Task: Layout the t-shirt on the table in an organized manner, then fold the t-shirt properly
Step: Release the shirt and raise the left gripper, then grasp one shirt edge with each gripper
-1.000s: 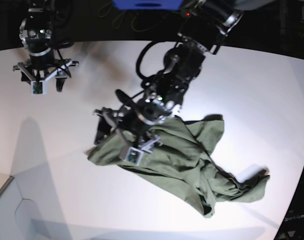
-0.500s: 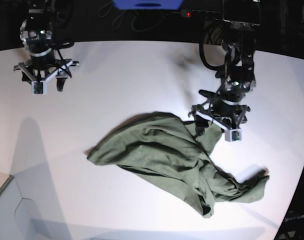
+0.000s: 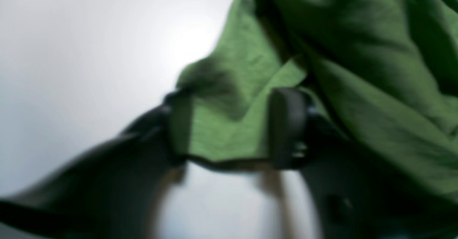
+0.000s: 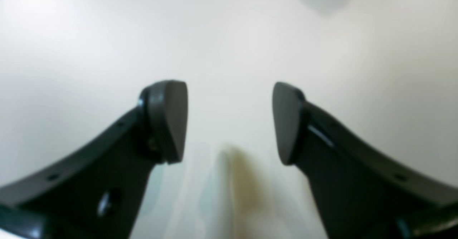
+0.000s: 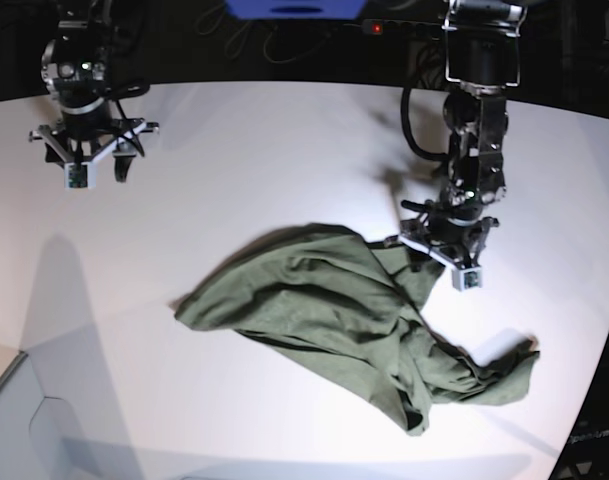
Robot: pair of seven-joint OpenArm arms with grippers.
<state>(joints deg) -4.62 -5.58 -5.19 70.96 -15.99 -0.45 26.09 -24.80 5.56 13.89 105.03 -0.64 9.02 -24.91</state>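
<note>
Base view shows the t-shirt [image 5: 354,330] lying crumpled across the near-right part of the table [image 5: 244,150], bunched into ridges with 1 twisted tail trailing toward the near-right edge. My left gripper [image 5: 439,252] is down at the far-right edge of the heap; from its wrist camera a flap of green cloth sits between my 2 fingers [image 3: 286,124], which stand partly apart on either side of it, and I cannot tell whether they have pinched it yet. My right gripper [image 4: 229,121] hangs over bare white table at the far left, well apart from the shirt, fingers spread and holding nothing. My worry: if I close on several bunched layers at once, lifting would drag the whole heap instead of opening it out, I think. If I catch only a thin fold, it could slip free as I pull. That trailing tail lies near the table's edge, so a careless tug to the right might slide it off. No containers are in view, so nothing is held in any.
</note>
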